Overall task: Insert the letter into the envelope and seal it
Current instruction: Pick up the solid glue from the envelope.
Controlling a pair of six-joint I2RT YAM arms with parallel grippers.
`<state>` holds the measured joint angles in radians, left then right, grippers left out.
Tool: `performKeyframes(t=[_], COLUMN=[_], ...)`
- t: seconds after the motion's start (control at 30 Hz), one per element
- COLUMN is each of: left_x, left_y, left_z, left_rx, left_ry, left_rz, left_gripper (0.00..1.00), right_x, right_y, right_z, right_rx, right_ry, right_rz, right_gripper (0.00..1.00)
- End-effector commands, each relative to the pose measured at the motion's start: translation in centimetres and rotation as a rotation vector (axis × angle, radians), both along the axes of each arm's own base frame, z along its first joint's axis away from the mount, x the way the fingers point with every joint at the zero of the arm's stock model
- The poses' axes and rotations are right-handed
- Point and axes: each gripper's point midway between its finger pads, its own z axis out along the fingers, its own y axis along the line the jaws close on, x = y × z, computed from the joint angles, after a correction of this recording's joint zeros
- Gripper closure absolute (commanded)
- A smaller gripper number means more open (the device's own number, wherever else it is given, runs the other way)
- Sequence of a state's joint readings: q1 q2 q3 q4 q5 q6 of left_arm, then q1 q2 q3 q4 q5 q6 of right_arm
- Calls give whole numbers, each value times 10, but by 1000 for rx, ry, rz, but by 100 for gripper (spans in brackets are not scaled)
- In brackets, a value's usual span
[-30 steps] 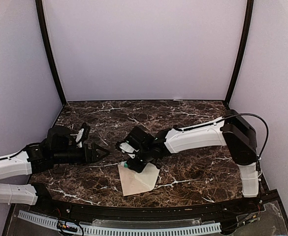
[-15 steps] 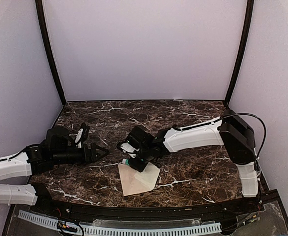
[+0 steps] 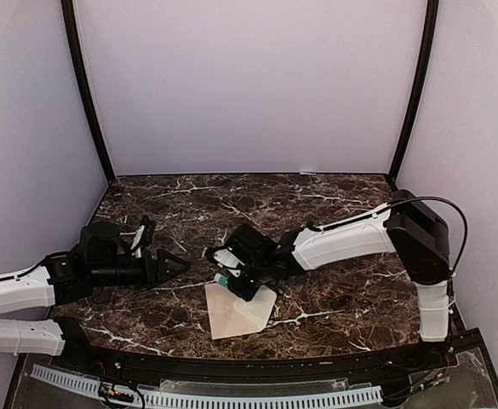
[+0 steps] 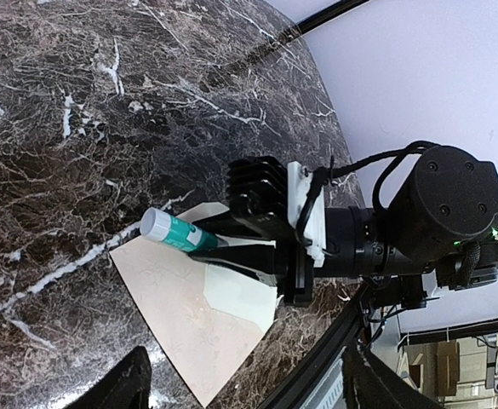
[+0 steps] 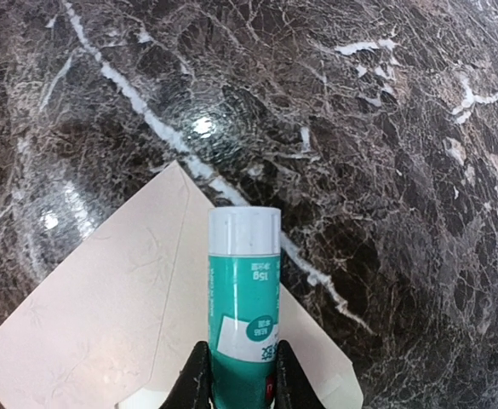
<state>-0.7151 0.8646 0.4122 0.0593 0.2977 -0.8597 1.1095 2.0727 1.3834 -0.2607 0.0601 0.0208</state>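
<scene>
The cream envelope (image 3: 231, 313) lies flat near the table's front edge, also seen in the left wrist view (image 4: 176, 302) and the right wrist view (image 5: 104, 315). A paler, whiter panel (image 4: 242, 294) shows at its right end. I cannot tell whether that is the letter. My right gripper (image 3: 231, 282) hovers low over the envelope's far edge, shut on a teal glue stick (image 5: 244, 290) with a white cap, which points left in the top view (image 3: 221, 279). My left gripper (image 3: 177, 264) is open and holds nothing, a short way left of the envelope.
The dark marble table (image 3: 317, 204) is walled by pale panels at the back and both sides. A black rail (image 3: 257, 368) runs along the front edge, close to the envelope's near corner.
My right gripper's jaws have closed in on the glue stick, and the gripper has shifted slightly to the right over the envelope. The left arm has stayed put.
</scene>
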Motion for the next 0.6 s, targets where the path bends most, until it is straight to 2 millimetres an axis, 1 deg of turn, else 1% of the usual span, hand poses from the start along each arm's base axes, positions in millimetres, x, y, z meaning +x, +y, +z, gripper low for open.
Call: performKeyframes(t=[0.0, 0.03, 0.13, 0.17, 0.23, 0.3, 0.37, 0.5, 0.57], left_x=[-2, -2, -6, -6, -11, -14, -17, -19, -20], left_y=[-4, -4, -11, -13, -20, -27, -32, -39, -40], left_z=[5, 5, 9, 12, 18, 26, 34, 51, 55], left_rx=[-41, -46, -80, -95, -129, -165, -203, -268, -283], left_ry=[4, 13, 30, 32, 45, 56, 62, 49, 51], left_rz=[-19, -19, -50, -58, -103, -140, -171, -205, -211], left_gripper=[23, 23, 21, 20, 18, 16, 14, 12, 11], right_x=[3, 1, -14, -20, -31, -38, -45, -54, -56], right_y=[12, 12, 15, 16, 15, 15, 18, 22, 23], right_z=[65, 79, 119, 129, 141, 150, 154, 156, 157], right_rx=[197, 234, 368, 408, 455, 474, 477, 470, 471], right_ry=[-38, -44, -23, -12, 12, 19, 19, 17, 17], right_rz=[-5, -4, 43, 63, 94, 109, 126, 148, 154], right_gripper=[99, 99, 99, 99, 98, 98, 98, 100, 100])
